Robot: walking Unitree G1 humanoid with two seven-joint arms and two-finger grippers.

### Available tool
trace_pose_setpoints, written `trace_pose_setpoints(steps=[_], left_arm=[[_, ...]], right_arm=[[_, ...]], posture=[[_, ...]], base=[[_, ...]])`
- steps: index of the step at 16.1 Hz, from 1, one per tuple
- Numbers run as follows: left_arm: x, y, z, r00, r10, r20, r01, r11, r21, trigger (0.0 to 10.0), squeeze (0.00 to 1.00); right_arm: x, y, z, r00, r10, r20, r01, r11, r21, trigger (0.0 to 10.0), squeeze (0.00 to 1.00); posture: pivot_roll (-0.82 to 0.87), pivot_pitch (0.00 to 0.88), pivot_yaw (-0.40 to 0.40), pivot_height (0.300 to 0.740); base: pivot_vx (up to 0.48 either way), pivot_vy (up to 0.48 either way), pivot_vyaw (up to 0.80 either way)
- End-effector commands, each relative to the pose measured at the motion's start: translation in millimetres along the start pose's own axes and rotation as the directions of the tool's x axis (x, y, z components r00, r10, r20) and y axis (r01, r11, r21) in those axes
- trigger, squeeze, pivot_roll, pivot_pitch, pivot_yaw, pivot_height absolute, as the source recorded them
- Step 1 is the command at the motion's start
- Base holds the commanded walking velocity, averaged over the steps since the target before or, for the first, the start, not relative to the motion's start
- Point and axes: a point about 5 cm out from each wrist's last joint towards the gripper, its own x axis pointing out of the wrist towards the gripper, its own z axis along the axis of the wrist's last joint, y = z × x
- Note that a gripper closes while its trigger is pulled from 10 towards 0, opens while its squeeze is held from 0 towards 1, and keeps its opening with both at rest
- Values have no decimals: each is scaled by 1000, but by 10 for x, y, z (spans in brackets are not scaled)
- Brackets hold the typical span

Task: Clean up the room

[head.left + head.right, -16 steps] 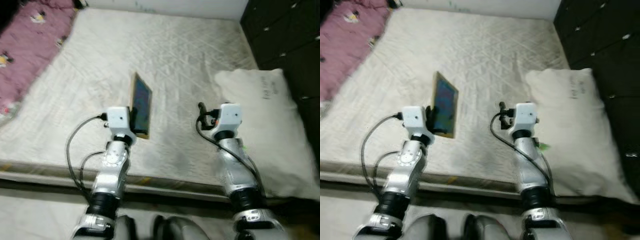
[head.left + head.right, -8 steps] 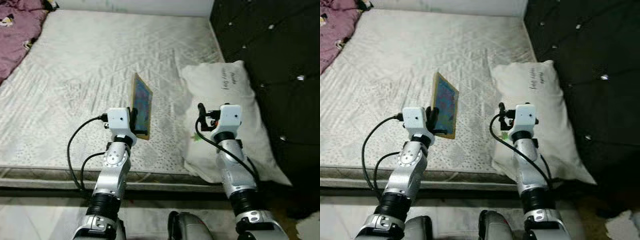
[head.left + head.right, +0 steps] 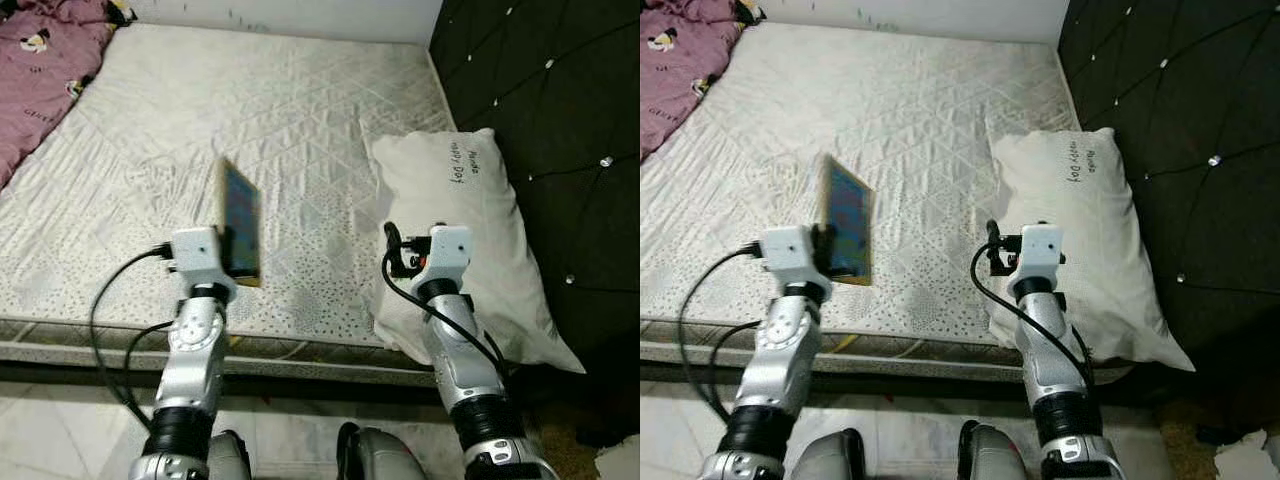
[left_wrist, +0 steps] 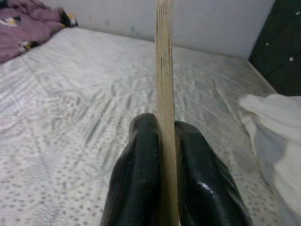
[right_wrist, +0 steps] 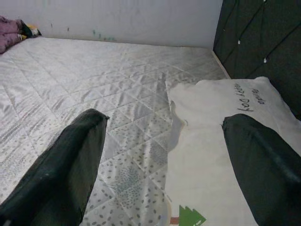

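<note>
A thin flat book (image 3: 240,220) with a blue cover and a tan edge stands on end above the mattress (image 3: 250,110). My left gripper (image 3: 230,262) is shut on its lower edge. In the left wrist view the book's edge (image 4: 164,84) rises between the two black fingers (image 4: 141,179), which press on it from both sides. My right gripper (image 3: 393,248) is held open over the near edge of the bed, beside a white pillow (image 3: 470,230). Its fingers (image 5: 70,169) stand wide apart with nothing between them.
The pillow (image 5: 225,117) lies along the bed's right side against a black tufted headboard (image 3: 560,90). A purple blanket (image 3: 40,70) is bunched at the bed's far left. The light tiled floor (image 3: 60,440) runs below the bed's front edge.
The camera has swung right, from the blanket side to the pillow and headboard. My left gripper and the book now sit a little further left and lower. The right gripper stays open.
</note>
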Motion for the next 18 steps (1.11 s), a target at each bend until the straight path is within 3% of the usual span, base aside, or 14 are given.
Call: trace_pose_setpoints(steps=[1,18], left_arm=[[1,1,74,1000,2,30,-3,1000,5,10000,0],[-44,8,121,1000,5,22,-5,1000,-3,10000,0]], right_arm=[[0,12,17,1000,14,1,-14,1000,11,10000,0],[10,104,72,996,93,12,-93,996,-1,10000,0]], posture=[[-29,134,-32,740],[-26,214,-50,740]], base=[[0,0,0],[0,0,0]])
